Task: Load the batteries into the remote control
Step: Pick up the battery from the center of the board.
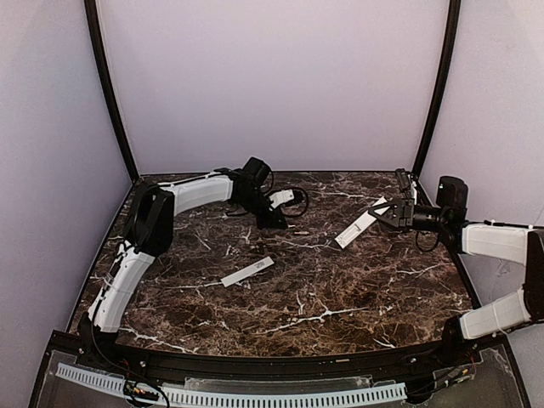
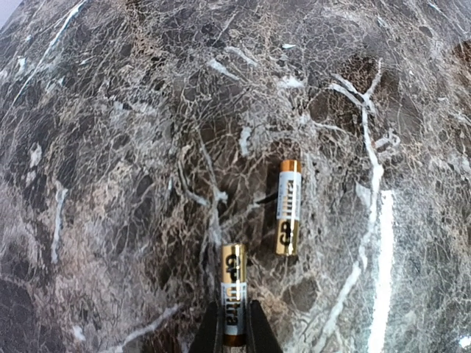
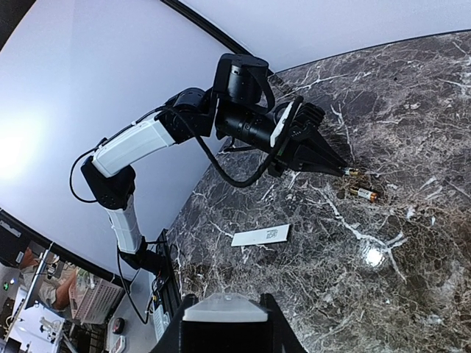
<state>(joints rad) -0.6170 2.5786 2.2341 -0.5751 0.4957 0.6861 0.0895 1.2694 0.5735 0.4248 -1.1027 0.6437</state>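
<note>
the left gripper is closed on one battery; a second battery lies near it on the table. the right gripper is clamped on the remote control.

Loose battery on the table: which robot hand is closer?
Left. The left gripper, gripping the other battery, sits beside the loose battery; the right gripper holds the remote farther off.

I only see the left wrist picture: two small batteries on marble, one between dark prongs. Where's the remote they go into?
Observer: The right gripper holds the remote control tilted, over the table's right side.
Visitor: Anything else lying around?
Observer: A flat white strip lies alone mid-table.
Visitor: Where is my arm reaching?
Observer: The left gripper, shut on its battery, is toward the table's far side, near the middle.
</note>
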